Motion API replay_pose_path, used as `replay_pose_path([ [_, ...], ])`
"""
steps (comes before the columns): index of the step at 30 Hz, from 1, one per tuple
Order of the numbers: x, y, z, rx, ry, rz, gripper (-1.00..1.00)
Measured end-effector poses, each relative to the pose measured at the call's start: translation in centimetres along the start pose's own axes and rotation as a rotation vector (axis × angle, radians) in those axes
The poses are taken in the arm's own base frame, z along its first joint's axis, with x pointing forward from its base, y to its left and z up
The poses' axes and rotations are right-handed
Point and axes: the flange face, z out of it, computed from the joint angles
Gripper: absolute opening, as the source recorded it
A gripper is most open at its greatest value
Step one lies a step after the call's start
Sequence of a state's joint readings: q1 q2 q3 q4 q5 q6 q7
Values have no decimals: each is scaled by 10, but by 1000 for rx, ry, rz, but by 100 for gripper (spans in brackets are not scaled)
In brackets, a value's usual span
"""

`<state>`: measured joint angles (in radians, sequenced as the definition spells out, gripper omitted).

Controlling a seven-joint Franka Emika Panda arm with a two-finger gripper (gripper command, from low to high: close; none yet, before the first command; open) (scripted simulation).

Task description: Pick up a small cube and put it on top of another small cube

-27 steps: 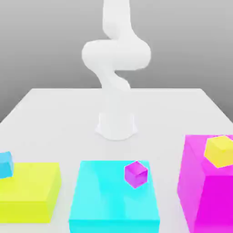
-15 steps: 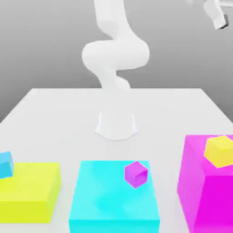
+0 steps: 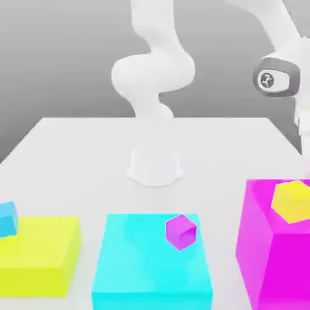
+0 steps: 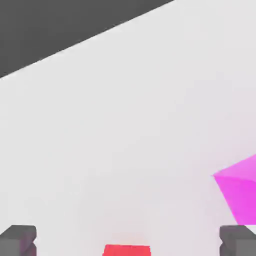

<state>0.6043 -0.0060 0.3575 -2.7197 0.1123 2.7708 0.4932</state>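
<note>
The small yellow cube (image 3: 292,201) sits on top of the tall magenta block (image 3: 272,254) at the exterior view's right. A small purple cube (image 3: 181,231) rests on the flat cyan block (image 3: 151,260). At the far left, a small blue cube (image 3: 7,218) sits on the yellow block (image 3: 39,251). My arm's wrist (image 3: 277,77) hangs high above the magenta block. In the hand view my gripper (image 4: 127,242) is open with a small red patch showing between its dark fingertips (image 4: 19,239), over white table with a corner of the magenta block (image 4: 240,192) to one side.
The arm's white base (image 3: 155,164) stands mid-table behind the blocks. The white table (image 3: 79,157) stretches bare around the base. A small red patch (image 4: 127,249) shows at the edge of the hand view between the fingertips.
The arm has swung down on the exterior view's right, bringing its wrist from the top corner to above the magenta block. None of the cubes moved.
</note>
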Motion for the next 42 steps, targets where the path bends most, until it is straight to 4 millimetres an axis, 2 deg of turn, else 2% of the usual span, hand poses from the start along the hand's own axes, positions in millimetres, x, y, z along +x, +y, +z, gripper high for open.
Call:
replay_pose_path([
  [3,-16,29,29,-47,-15,46,0],
  [10,-27,36,94,-65,-25,36,0],
  [11,-28,37,101,-65,-26,36,-100],
  [17,-28,37,104,-65,-26,36,-100],
  [19,-27,36,95,-66,-25,35,-100],
  [24,-25,33,51,-67,-24,36,-100],
  [25,-26,29,42,-65,-21,23,-100],
  [26,-27,13,31,-58,-10,-23,-100],
  [28,-18,-5,1,-50,24,-108,-100],
  [31,13,1,-48,-65,85,-176,-100],
  [36,53,54,-113,-136,142,-217,-100],
  [39,67,126,-122,-151,107,-148,-100],
  [42,65,206,-118,-133,51,-51,-100],
])
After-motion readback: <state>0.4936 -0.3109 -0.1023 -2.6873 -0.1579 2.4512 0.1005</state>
